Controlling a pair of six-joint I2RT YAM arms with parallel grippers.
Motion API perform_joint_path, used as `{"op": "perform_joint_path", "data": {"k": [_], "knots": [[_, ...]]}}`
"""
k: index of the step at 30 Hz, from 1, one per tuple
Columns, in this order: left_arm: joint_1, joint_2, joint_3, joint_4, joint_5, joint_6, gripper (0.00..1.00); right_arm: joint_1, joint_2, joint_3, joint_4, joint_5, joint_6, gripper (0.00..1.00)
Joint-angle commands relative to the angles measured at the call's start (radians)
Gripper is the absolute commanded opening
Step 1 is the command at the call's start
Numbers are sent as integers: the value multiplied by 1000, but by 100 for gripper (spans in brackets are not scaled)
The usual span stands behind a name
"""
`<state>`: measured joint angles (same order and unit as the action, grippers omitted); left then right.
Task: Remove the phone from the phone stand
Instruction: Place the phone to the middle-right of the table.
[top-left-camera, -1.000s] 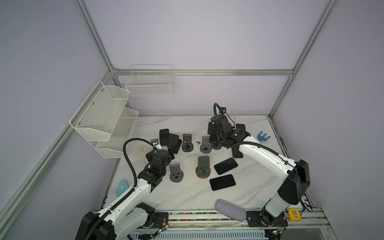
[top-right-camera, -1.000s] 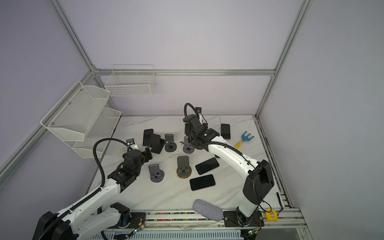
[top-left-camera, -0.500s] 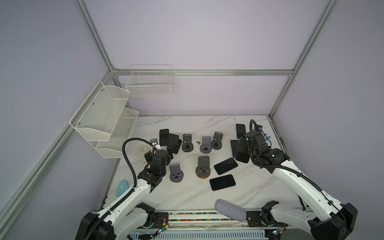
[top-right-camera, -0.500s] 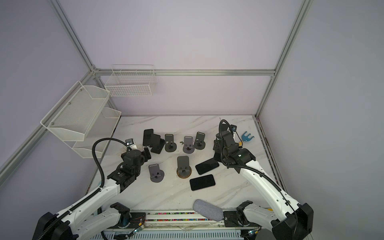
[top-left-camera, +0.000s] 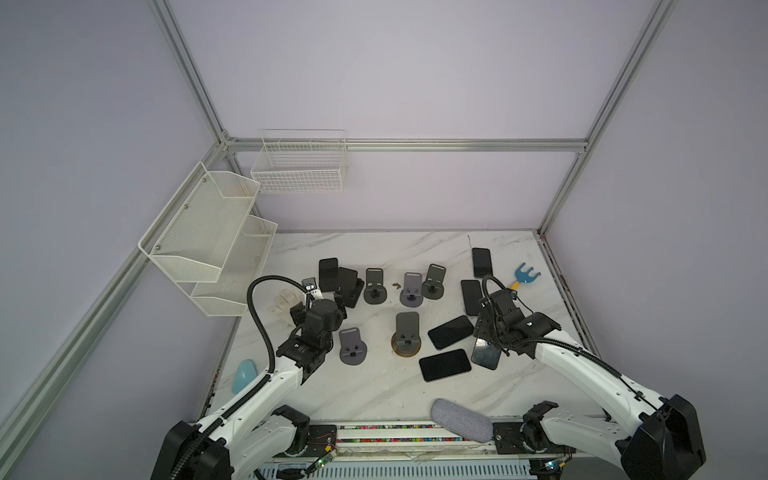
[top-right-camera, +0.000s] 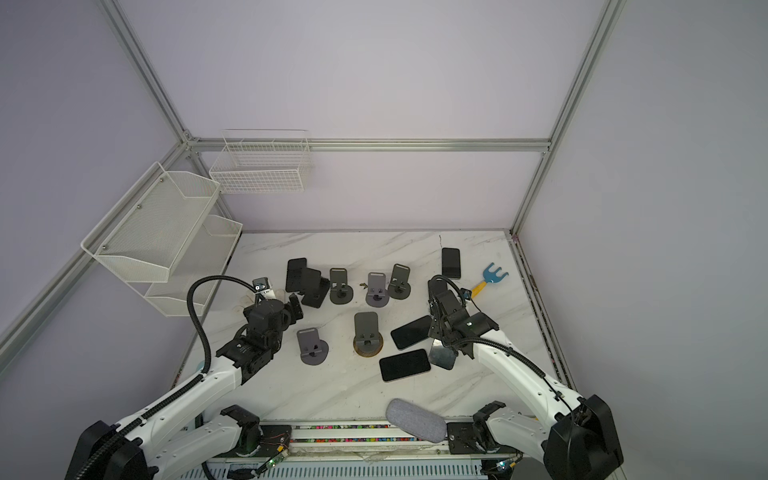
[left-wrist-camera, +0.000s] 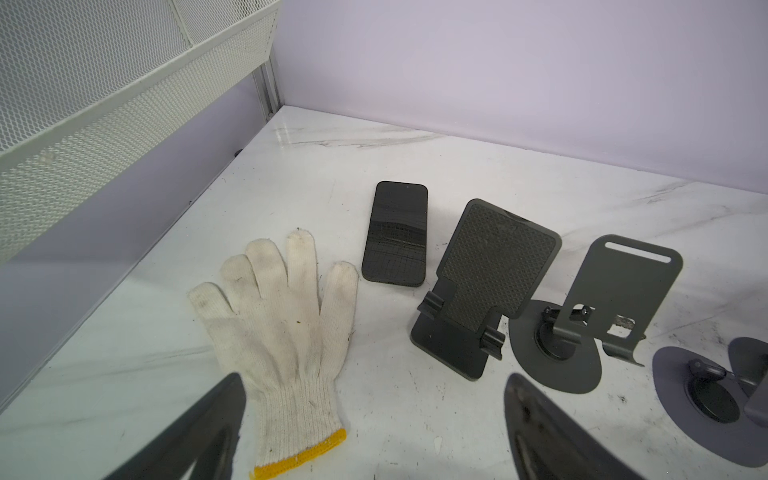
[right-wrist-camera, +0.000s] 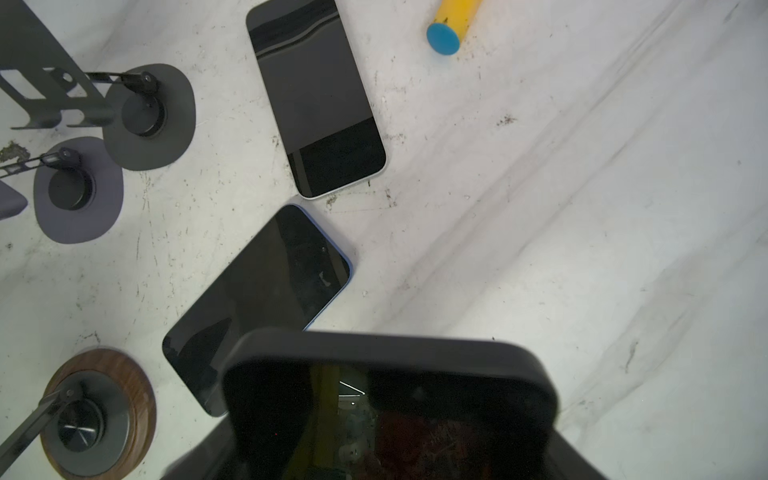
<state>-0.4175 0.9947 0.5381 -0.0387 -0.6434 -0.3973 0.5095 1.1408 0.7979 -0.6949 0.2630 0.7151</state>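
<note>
My right gripper (top-left-camera: 488, 335) is shut on a dark phone (top-left-camera: 485, 354), which hangs tilted low over the table's right front. In the right wrist view this phone (right-wrist-camera: 386, 399) fills the lower part and hides the fingers. The dark phone stand (top-left-camera: 434, 283) in the back row stands empty, as does the stand (right-wrist-camera: 137, 112) in the right wrist view. My left gripper (left-wrist-camera: 374, 384) is open with nothing between its fingers, well above the table at the left, beside a white glove (left-wrist-camera: 282, 332).
Several empty stands (top-left-camera: 352, 347) and phones lying flat (top-left-camera: 444, 364) crowd the table's middle and right. A blue and yellow toy rake (top-left-camera: 524, 276) lies at the back right. A grey pouch (top-left-camera: 461, 419) sits on the front edge, and white mesh shelves (top-left-camera: 208, 241) line the left wall.
My right arm has swung from the back-row stand to the right front and come down, carrying the phone. The left arm has stayed where it was.
</note>
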Motion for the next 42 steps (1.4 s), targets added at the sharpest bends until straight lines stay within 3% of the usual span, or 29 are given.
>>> {"op": "perform_joint_path", "data": {"k": [1, 12, 23, 30, 42], "knots": [[0, -5, -28, 33, -2, 6, 95, -17, 40, -30, 55, -27, 55, 50], [0, -47, -34, 12, -9, -12, 95, -93, 192, -82, 163, 10, -21, 51], [0, -75, -49, 15, -21, -26, 95, -111, 382, -14, 185, -38, -118, 51], [0, -100, -59, 14, -27, -31, 96, -120, 409, 1, 152, -2, -108, 51], [0, -127, -63, 0, -47, -28, 96, -181, 434, -3, 141, -63, -122, 53]]}}
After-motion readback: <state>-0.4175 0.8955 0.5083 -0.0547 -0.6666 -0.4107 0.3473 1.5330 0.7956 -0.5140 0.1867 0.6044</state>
